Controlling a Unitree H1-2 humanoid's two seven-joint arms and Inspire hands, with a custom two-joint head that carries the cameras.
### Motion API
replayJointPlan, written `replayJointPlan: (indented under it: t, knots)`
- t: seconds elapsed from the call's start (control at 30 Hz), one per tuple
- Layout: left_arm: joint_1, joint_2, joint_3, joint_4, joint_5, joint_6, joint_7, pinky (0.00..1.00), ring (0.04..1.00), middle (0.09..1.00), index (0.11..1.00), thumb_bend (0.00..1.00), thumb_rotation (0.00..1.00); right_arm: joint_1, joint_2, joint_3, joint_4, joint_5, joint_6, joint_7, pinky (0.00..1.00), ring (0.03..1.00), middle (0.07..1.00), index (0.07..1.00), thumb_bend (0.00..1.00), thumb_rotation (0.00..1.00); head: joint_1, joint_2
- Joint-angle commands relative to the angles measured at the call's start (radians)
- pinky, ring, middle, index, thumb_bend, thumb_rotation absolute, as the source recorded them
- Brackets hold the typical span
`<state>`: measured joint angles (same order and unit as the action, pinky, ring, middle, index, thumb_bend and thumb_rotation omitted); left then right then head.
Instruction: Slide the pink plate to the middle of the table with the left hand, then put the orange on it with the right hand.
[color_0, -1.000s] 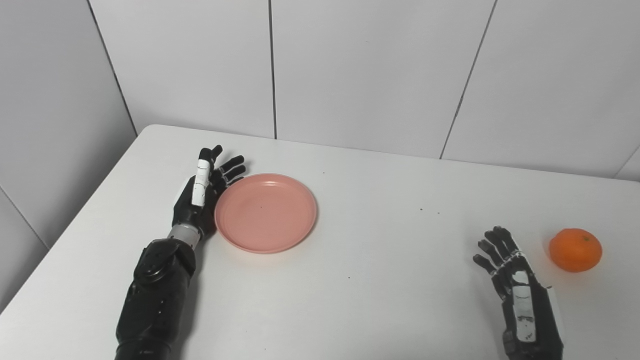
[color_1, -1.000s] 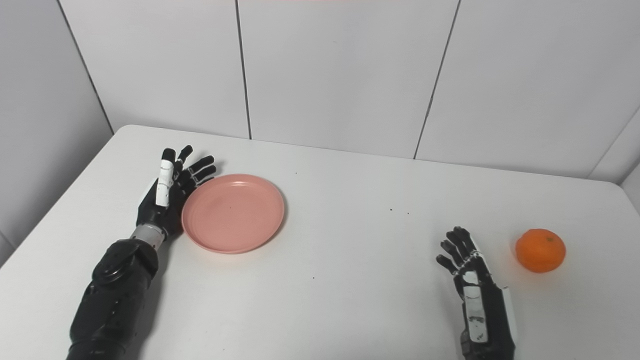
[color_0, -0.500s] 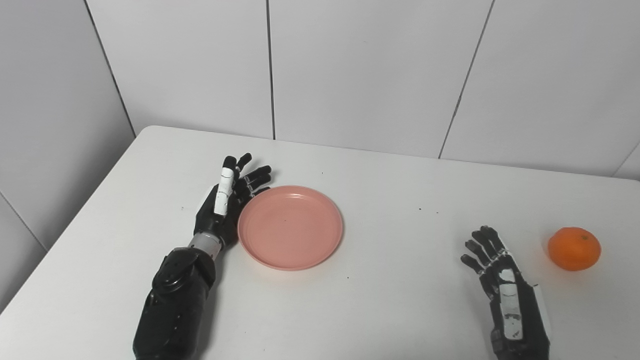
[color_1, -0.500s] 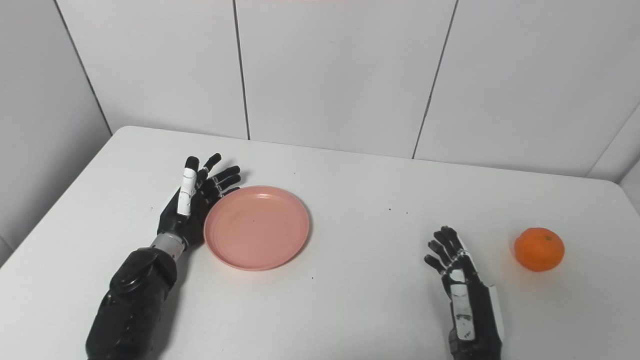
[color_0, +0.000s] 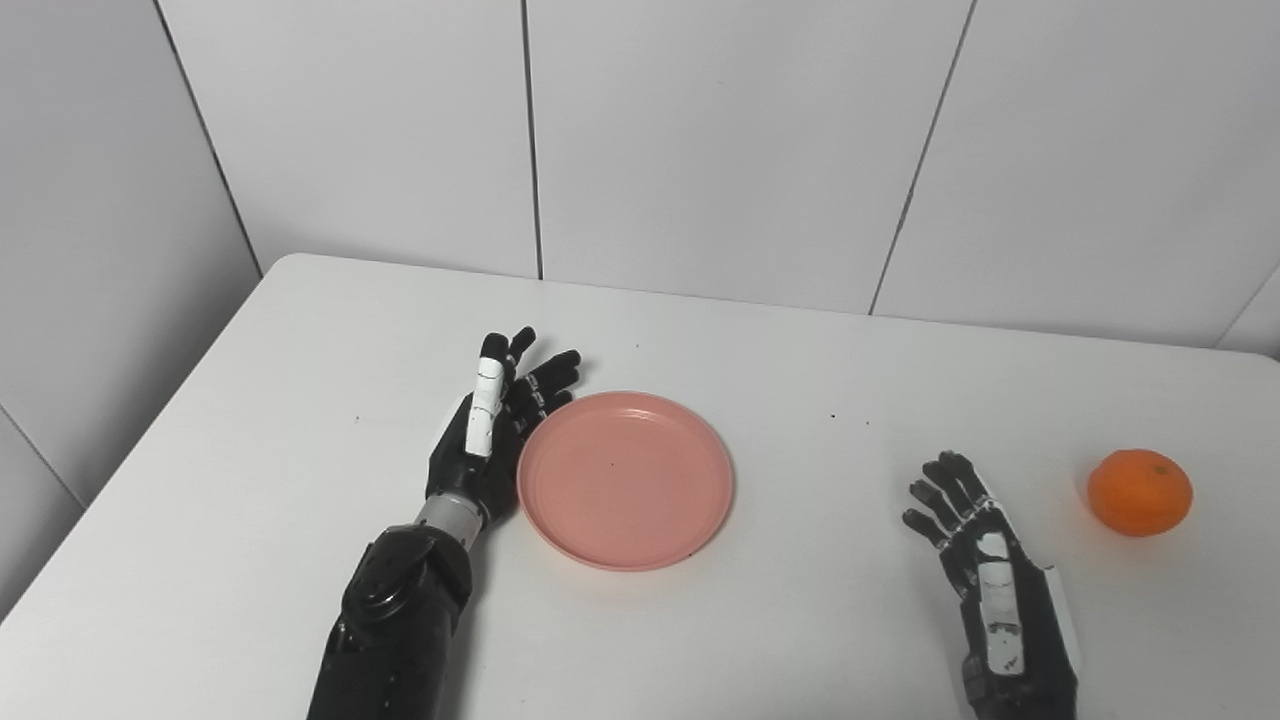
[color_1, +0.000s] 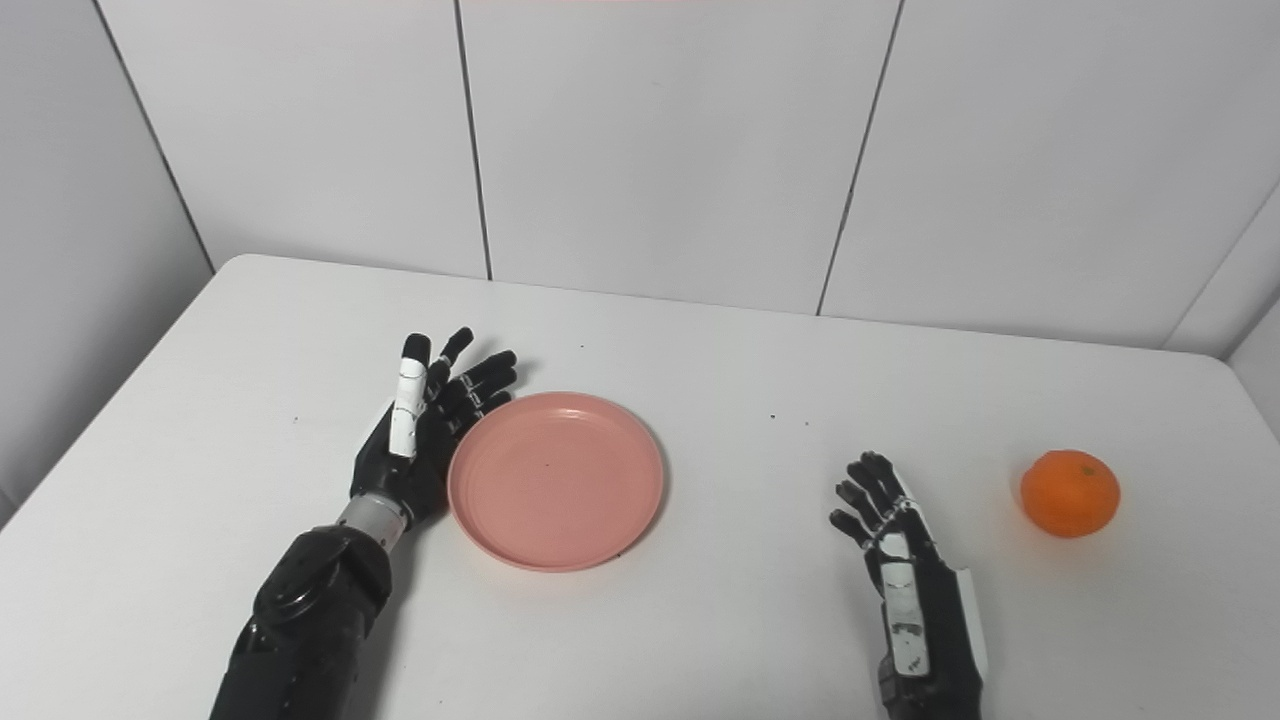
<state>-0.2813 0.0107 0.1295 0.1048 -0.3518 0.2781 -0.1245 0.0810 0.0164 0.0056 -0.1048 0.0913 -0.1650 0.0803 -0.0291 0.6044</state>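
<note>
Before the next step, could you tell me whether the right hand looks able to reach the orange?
Probably yes: the open right hand rests left of the orange, with only bare table between them.

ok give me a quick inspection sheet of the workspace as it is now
surface: white table, a few tiny dark specks
job's things: pink plate flat, left of centre, nothing on it; orange near the right edge, apart from the plate
clutter: nothing seen
hands: left hand open, fingers spread, side against the plate's left rim; right hand open, holds nothing, short of the orange
cables: nothing seen
surroundings: white panelled wall behind the table
</note>
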Motion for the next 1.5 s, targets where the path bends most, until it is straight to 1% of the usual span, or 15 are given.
replayJointPlan:
  t: [0.0,0.17,0.2,0.3,0.33,0.43,0.5,0.6,0.73,1.0,1.13,1.23,1.33,1.37,1.47]
  knots:
    - [0.009,-0.010,-0.007,-0.012,0.006,0.027,0.017,0.93,0.891,0.816,0.994,1.00,0.87,0.036,0.027,0.019,0.042,-0.003,0.016,-0.007,0.82,0.860,0.875,0.867,0.88,0.94,-0.022,0.008]
    - [0.024,-0.037,-0.020,-0.033,0.007,0.040,0.031,0.94,0.896,0.808,0.998,1.00,0.88,0.032,0.039,0.032,0.035,-0.021,0.029,-0.022,0.81,0.854,0.874,0.860,0.90,0.93,-0.053,0.020]
    - [0.026,-0.042,-0.022,-0.035,0.008,0.041,0.033,0.95,0.899,0.809,0.999,1.00,0.88,0.030,0.043,0.035,0.034,-0.022,0.032,-0.024,0.81,0.855,0.875,0.861,0.90,0.93,-0.073,0.025]
    - [0.030,-0.054,-0.022,-0.037,0.003,0.042,0.039,0.96,0.908,0.816,1.000,1.00,0.88,0.028,0.049,0.040,0.031,-0.026,0.038,-0.029,0.81,0.856,0.875,0.860,0.90,0.92,-0.082,0.027]
    - [0.033,-0.066,-0.022,-0.039,0.006,0.041,0.051,0.96,0.909,0.817,1.000,1.00,0.88,0.025,0.054,0.044,0.031,-0.033,0.041,-0.032,0.81,0.856,0.875,0.860,0.90,0.92,-0.118,0.035]
    - [0.038,-0.093,-0.025,-0.047,0.013,0.040,0.075,0.97,0.901,0.815,1.000,0.99,0.89,0.018,0.068,0.055,0.033,-0.050,0.042,-0.042,0.80,0.853,0.876,0.864,0.91,0.92,-0.150,0.040]
    - [0.039,-0.098,-0.026,-0.047,0.013,0.040,0.080,0.95,0.900,0.815,1.000,0.99,0.89,0.016,0.071,0.059,0.034,-0.056,0.042,-0.047,0.80,0.852,0.877,0.867,0.91,0.92,-0.150,0.040]
    - [0.041,-0.118,-0.027,-0.046,0.009,0.034,0.087,0.95,0.911,0.823,1.000,0.98,0.89,0.009,0.081,0.069,0.037,-0.072,0.040,-0.058,0.79,0.851,0.879,0.871,0.91,0.93,-0.185,0.045]
    - [0.036,-0.147,-0.013,-0.057,-0.015,0.071,0.108,0.97,0.907,0.824,1.000,0.98,0.89,0.000,0.093,0.076,0.041,-0.080,0.044,-0.066,0.80,0.852,0.878,0.874,0.89,0.93,-0.218,0.048]
    - [0.026,-0.161,-0.014,-0.049,-0.021,0.067,0.117,1.00,0.926,0.827,1.000,0.99,0.91,-0.014,0.101,0.079,0.063,-0.090,0.040,-0.078,0.82,0.856,0.875,0.869,0.89,0.92,-0.241,0.044]
    - [0.027,-0.158,-0.012,-0.037,-0.025,0.055,0.112,0.98,0.928,0.852,1.000,0.99,0.92,-0.021,0.105,0.075,0.064,-0.103,0.026,-0.095,0.83,0.851,0.871,0.866,0.88,0.92,-0.274,0.038]
    - [0.027,-0.148,-0.004,-0.024,-0.033,0.046,0.102,1.00,0.926,0.851,1.000,1.00,0.91,-0.022,0.109,0.062,0.028,-0.124,0.031,-0.123,0.83,0.857,0.879,0.865,0.87,0.92,-0.303,0.032]
    - [0.027,-0.139,0.000,-0.016,-0.036,0.043,0.094,1.00,0.931,0.857,1.000,0.99,0.91,-0.025,0.115,0.048,-0.012,-0.147,0.041,-0.150,0.84,0.867,0.881,0.866,0.86,0.92,-0.310,0.027]
    - [0.026,-0.134,0.004,-0.007,-0.040,0.040,0.089,1.00,0.932,0.858,1.000,0.98,0.91,-0.028,0.114,0.043,-0.037,-0.179,0.032,-0.168,0.84,0.866,0.879,0.866,0.85,0.92,-0.329,0.017]
    - [0.023,-0.129,0.017,0.010,-0.054,0.040,0.087,1.00,0.924,0.854,1.000,0.98,0.90,-0.046,0.104,0.027,-0.111,-0.272,0.030,-0.204,0.83,0.862,0.868,0.867,0.82,0.93,-0.334,0.015]
